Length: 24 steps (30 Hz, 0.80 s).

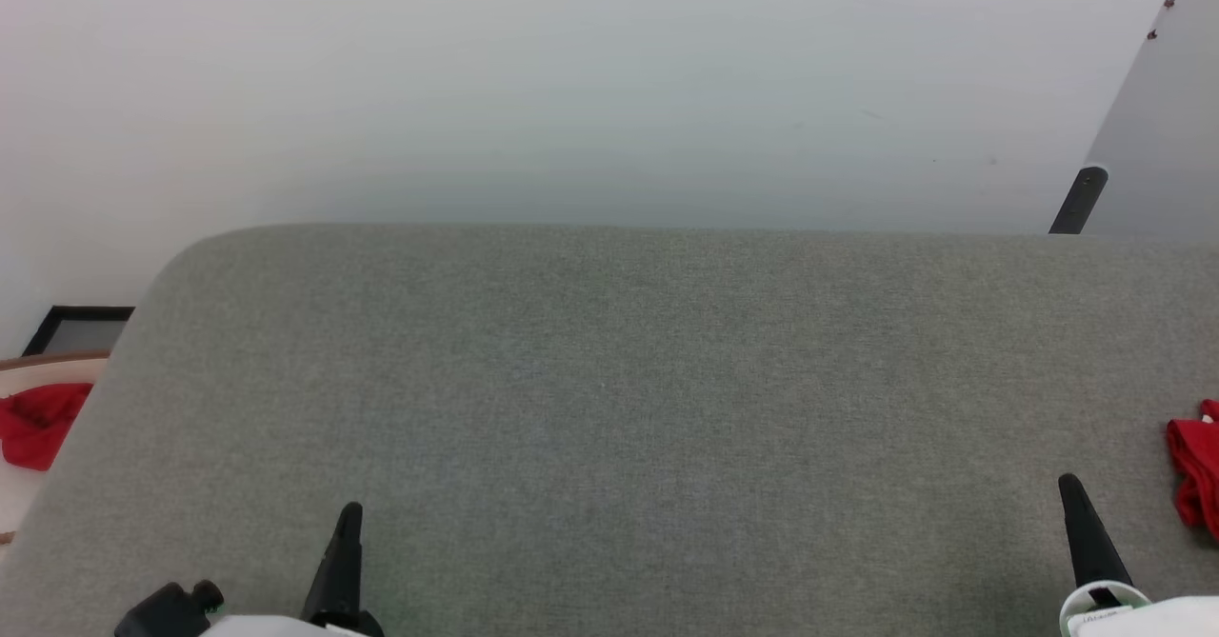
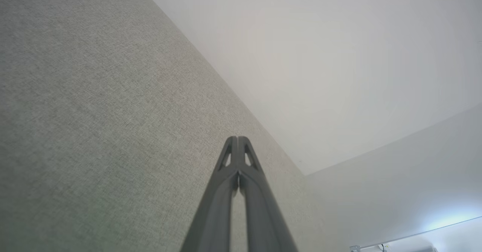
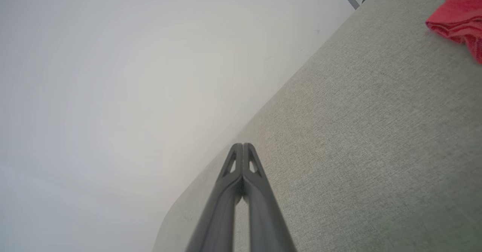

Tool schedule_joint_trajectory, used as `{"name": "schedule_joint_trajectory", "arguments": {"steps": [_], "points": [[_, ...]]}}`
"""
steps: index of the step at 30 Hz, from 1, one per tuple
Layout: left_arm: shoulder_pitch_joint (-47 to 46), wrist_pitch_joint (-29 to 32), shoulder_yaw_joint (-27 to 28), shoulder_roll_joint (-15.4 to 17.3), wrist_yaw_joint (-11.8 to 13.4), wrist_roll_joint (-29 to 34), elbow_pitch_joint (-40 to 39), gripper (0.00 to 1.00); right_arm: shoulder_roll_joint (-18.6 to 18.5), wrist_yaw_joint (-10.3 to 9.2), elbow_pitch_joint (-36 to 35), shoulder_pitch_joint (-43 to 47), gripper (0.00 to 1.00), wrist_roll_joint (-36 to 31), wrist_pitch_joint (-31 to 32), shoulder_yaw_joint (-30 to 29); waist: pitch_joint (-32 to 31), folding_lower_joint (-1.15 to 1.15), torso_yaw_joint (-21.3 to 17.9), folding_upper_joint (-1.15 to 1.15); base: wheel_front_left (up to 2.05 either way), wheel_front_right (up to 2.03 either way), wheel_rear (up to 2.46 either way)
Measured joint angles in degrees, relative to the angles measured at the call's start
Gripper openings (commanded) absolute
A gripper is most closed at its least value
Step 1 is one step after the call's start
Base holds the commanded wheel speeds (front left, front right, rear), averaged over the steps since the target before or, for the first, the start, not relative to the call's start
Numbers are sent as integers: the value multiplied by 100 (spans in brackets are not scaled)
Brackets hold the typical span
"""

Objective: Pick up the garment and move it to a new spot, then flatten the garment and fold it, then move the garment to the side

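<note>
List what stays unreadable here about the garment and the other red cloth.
- Garment: head view's right edge and right wrist view's top corner cut it off; number and sleeves cannot be told.
- Red cloth: head view, cut by the left edge beside the grey surface; full shape unknown.

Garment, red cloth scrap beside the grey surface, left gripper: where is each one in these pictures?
garment (image 1: pixel 1198 470): head view, bunched red fold.
red cloth scrap (image 1: pixel 38 423): head view, its middle.
left gripper (image 1: pixel 350 511): head view, closed fingertips.

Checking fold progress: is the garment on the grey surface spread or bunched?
Bunched: the garment lies in rumpled folds, not flat; partly out of frame.
</note>
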Motion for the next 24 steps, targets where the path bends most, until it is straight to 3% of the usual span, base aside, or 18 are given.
{"name": "schedule_joint_trajectory", "arguments": {"steps": [24], "points": [[-348, 355, 202, -105, -54, -1330, 203, 0, 79, 0, 298, -368, 0, 1270, 253, -33, 71, 0, -1, 0, 0, 0, 0]]}}
